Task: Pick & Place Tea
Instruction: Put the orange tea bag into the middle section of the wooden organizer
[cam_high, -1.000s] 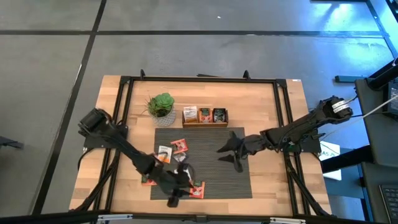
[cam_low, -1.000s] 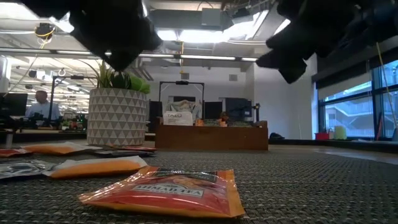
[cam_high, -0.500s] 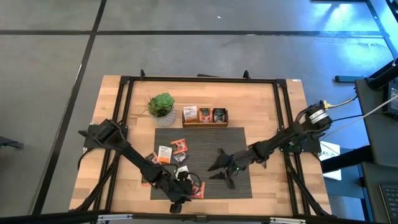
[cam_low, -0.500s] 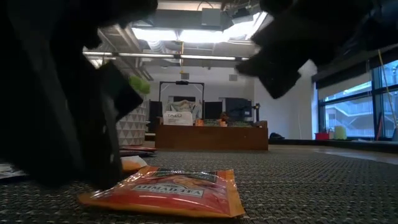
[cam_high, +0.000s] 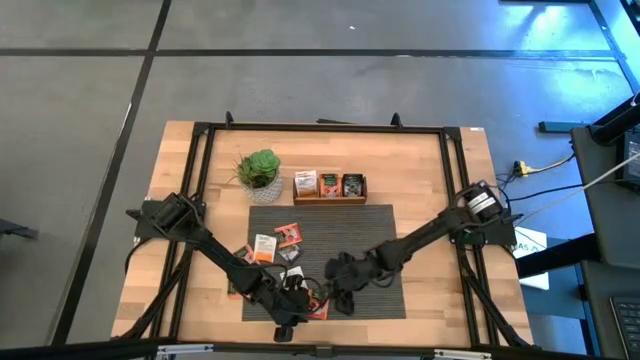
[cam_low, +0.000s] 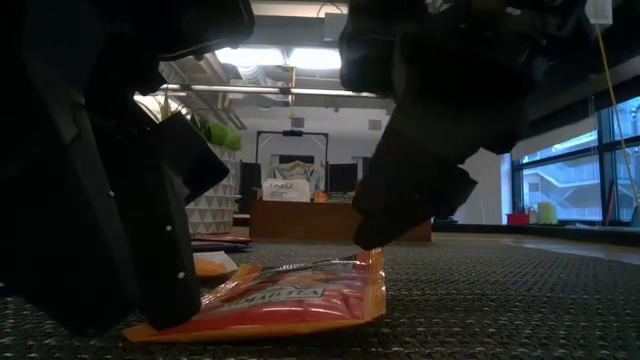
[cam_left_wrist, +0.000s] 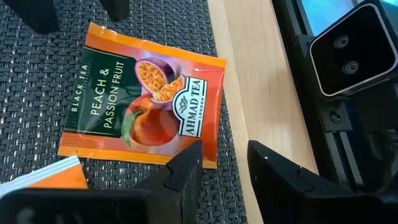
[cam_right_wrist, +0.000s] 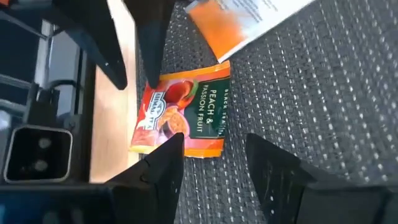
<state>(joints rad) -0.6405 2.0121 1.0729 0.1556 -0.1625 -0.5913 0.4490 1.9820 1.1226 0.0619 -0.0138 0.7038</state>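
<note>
Left gripper (cam_high: 298, 303) (cam_left_wrist: 224, 165): down low at the near edge of the mat (cam_high: 380, 225), fingers (cam_left_wrist: 183, 180) apart, nothing held between them. Just past those fingers: 1 orange tea sachet (cam_left_wrist: 143, 102) (cam_high: 316, 306), lying on the mat with the picture side up (peach and passion fruit, by the words on it), 1 corner close to the gap between the fingers. Right gripper (cam_high: 338, 298) (cam_right_wrist: 214, 158): reached in from the other side, also down low, fingers (cam_right_wrist: 273, 168) apart too, gripping nothing, with the same sachet (cam_right_wrist: 183, 115) just in front. Both grippers close together, 1 on each side of that sachet. From table height: sachet (cam_low: 290, 300) tipped up a little at its far end, right gripper (cam_low: 420, 190) with a fingertip right at that raised corner and seeming to touch it, left gripper (cam_low: 150, 260) big and dark at the sachet's other end. Hard to tell whether that left finger presses on it or only stands in front. Beside the sachet: bare wood of the table (cam_high: 420, 160) and a small camera box (cam_left_wrist: 348, 53) at the table's edge. Farther up the mat: a few other tea sachets (cam_high: 289, 233), white, red and dark, lying loose. Behind the mat: a wooden tray (cam_high: 330, 186) with 3 parts, tea in each, and next to it a potted plant (cam_high: 260, 172).
</note>
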